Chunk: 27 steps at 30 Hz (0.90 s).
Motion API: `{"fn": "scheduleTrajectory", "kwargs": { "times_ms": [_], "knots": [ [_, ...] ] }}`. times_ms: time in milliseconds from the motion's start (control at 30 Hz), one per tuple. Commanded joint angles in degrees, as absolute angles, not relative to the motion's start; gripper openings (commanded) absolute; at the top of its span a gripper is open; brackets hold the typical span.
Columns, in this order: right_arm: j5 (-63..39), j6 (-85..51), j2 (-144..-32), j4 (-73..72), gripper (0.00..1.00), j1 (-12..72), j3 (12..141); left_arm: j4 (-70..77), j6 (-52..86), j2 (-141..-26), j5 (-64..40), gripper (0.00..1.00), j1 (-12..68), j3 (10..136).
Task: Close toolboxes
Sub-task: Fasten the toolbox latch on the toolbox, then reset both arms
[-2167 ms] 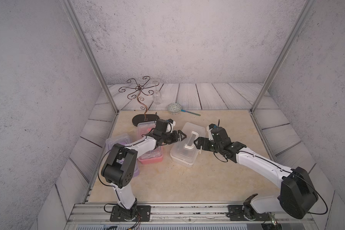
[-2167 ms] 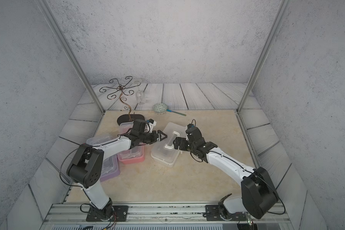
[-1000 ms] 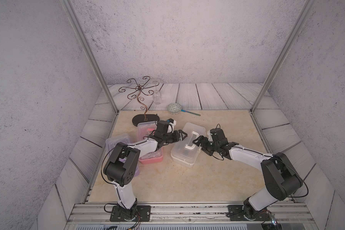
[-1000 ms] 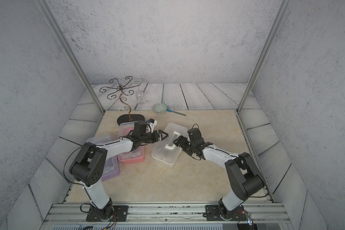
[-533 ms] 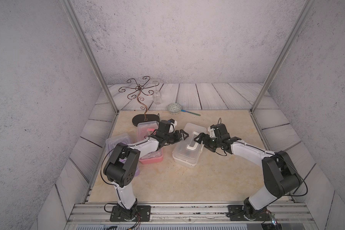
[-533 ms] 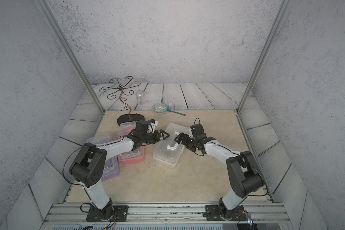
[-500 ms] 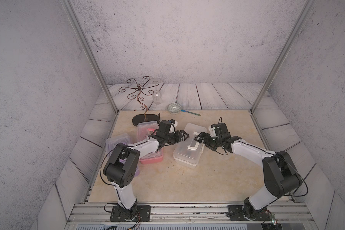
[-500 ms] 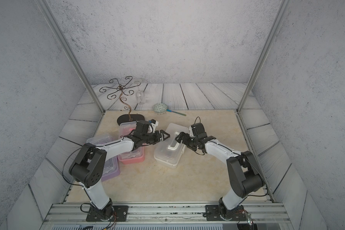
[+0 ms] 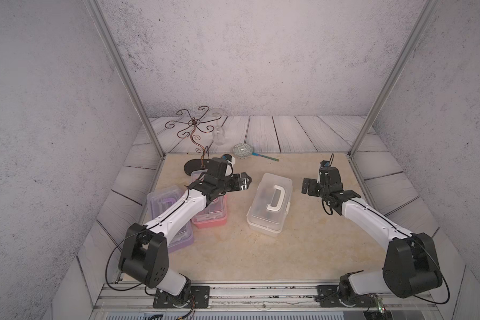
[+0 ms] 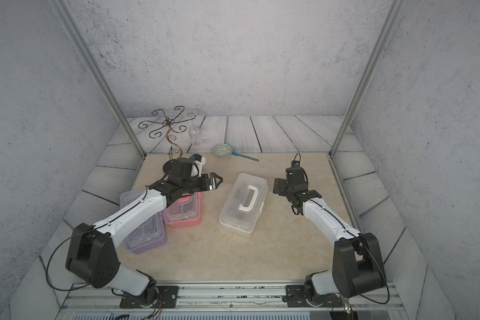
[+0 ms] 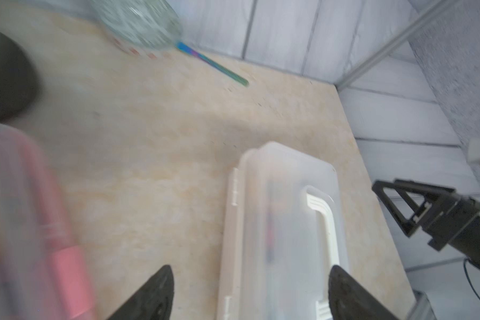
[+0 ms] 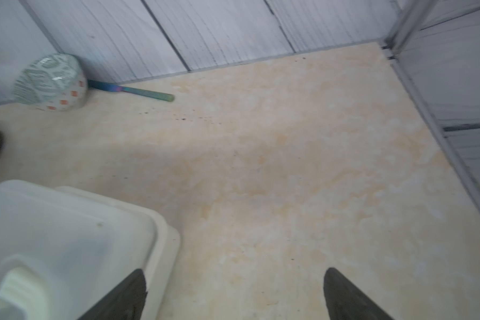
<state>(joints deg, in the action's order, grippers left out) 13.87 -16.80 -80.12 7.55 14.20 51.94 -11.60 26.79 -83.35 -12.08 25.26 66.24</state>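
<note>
The white rectangular plastic toolbox [image 9: 270, 206] sits mid-surface [image 9: 233, 249], between both claws and touching neither. The left claw [image 9: 245, 183] is spread wide and empty. The right claw [image 9: 306, 189] is likewise spread wide and empty. The pink plastic toolbox [image 9: 209, 221] and purple plastic toolbox [image 9: 179, 242] sit side by side under the left arm [image 9: 178, 213], partly hidden.

Hazards: the clear lid [image 9: 259, 199] lies down, but whether the latch [image 9: 288, 206] has caught cannot be confirmed; an unseated latch would let the lid lift. A one-sided push would likely slide the case.

Orientation: the handle [image 9: 273, 198] faces up. The long axis runs near to far, with the far end angled toward the right arm [image 9: 369, 219].
</note>
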Motion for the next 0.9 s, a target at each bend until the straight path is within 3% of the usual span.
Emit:
{"fn": "scheduleTrajectory", "kwargs": {
  "times_ms": [0, 167, 267, 367, 700, 867],
  "knots": [
    [25.0, -9.6, -79.7, -2.0, 0.99, 12.4, 45.8, -13.4, 14.5, -77.3, 9.8, 0.97, 24.6, 61.9],
    [27.2, -6.6, -82.9, -9.9, 0.99, 10.3, 41.3, -4.4, 4.5, -71.8, 27.0, 1.00, 23.7, 54.0],
    [27.3, -4.4, -83.1, -18.9, 0.99, 8.7, 36.4, 0.8, 0.8, -72.2, 30.0, 1.00, 22.2, 50.3],
    [24.9, -5.2, -83.1, -30.0, 0.99, 6.0, 31.1, 2.7, 1.1, -74.2, 28.8, 1.00, 19.7, 49.1],
    [15.5, -4.0, -88.5, -47.2, 0.99, 3.1, 24.2, 15.2, 3.4, -77.3, 22.5, 1.00, 11.1, 38.1],
    [15.5, -4.6, -87.7, -42.5, 0.99, 3.2, 25.7, 22.1, 7.1, -82.9, 13.6, 1.00, 5.0, 34.9]
  ]
}}
